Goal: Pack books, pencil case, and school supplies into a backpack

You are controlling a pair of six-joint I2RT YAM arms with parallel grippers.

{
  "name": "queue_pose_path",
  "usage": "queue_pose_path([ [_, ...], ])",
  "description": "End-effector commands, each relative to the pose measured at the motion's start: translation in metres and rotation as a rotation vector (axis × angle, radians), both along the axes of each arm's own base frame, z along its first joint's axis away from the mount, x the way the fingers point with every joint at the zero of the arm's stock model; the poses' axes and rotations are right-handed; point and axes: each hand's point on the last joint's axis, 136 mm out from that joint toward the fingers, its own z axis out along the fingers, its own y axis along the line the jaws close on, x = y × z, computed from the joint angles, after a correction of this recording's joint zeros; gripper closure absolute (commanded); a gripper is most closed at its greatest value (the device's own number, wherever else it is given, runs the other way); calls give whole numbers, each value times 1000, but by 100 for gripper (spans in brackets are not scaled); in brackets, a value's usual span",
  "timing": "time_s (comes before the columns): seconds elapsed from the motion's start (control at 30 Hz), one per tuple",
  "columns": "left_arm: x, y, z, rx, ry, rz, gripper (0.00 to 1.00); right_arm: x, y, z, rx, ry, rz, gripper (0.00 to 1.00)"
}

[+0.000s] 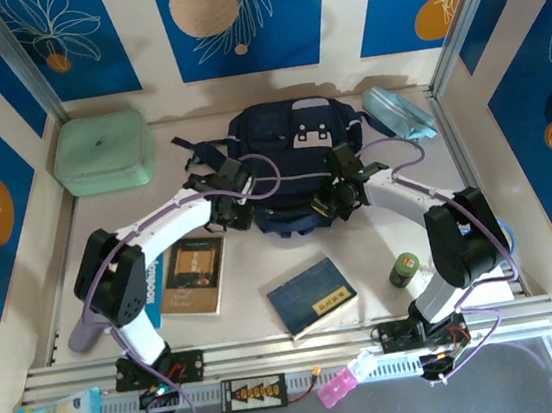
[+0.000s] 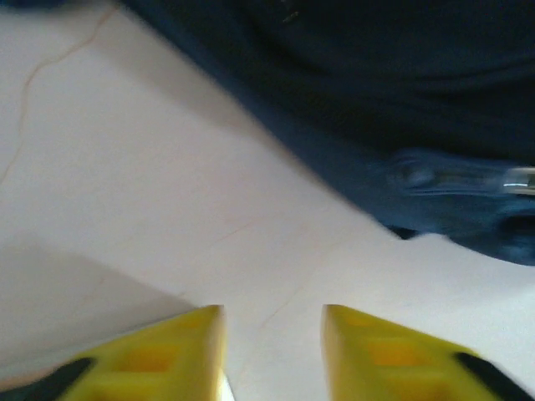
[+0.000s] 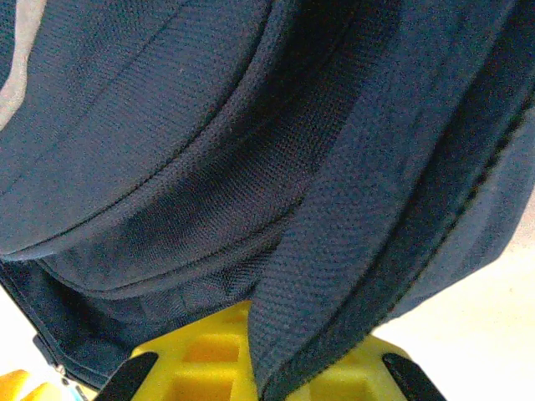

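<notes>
Your left arm is reaching forward, its tool (image 2: 273, 322) hovering spread over the table (image 2: 150, 209); your right tool (image 3: 286, 344) is pinching a fold of the backpack (image 3: 167, 150).

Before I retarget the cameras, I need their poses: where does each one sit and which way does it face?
Top external: above and behind, looking down at the table; both arms show, left gripper and right gripper at the backpack.
Left wrist: low over the table, facing the backpack's edge; its open yellow fingers show.
Right wrist: pressed close to backpack fabric, a fold draped over its yellow fingers.
Shared: all three see the backpack.
</notes>
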Motion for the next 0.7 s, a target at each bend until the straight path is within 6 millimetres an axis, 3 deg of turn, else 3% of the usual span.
queue_pose_path([
  [0.0,0,-37,33,-284,17,-58,48,-4,3,10,30,-22,57,90],
  [0.1,10,-49,38,-344,26,-66,40,-3,4,9,35,-21,63,90],
  [0.33,26,-72,25,-356,65,-150,37,-2,7,7,46,-15,64,90],
  [0.47,36,-66,8,-274,85,-123,36,-2,7,6,45,-13,64,91],
  [0.67,18,-71,3,-282,152,-156,45,-2,6,3,42,-6,57,91],
])
